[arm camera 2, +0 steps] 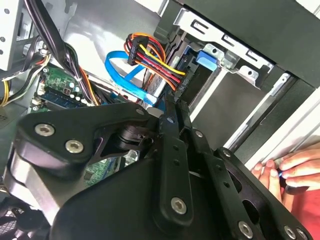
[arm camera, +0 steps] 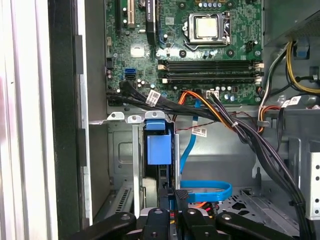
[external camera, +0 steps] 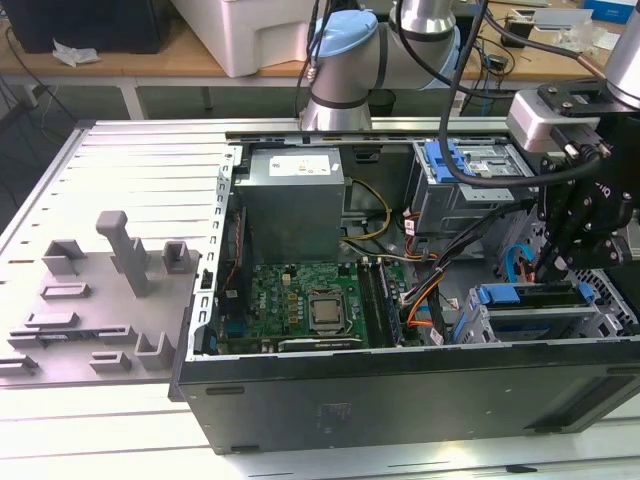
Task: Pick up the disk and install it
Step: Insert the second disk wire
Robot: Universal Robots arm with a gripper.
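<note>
the disk (external camera: pixel 535 296), seated upright by its blue carrier in the drive cage (external camera: pixel 480 325) of the open computer case (external camera: pixel 400 390), is judged stiff, weighty and fragile, best gripped at its carrier edges, with the claw (arm camera: pixel 175 197) seen closed just above it.

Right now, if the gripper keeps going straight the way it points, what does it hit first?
Most likely the disk in its blue carrier, seated in the drive cage: in the first wrist view the gripper points along it. Depth is unclear; the blue cable lies close beside.
</note>
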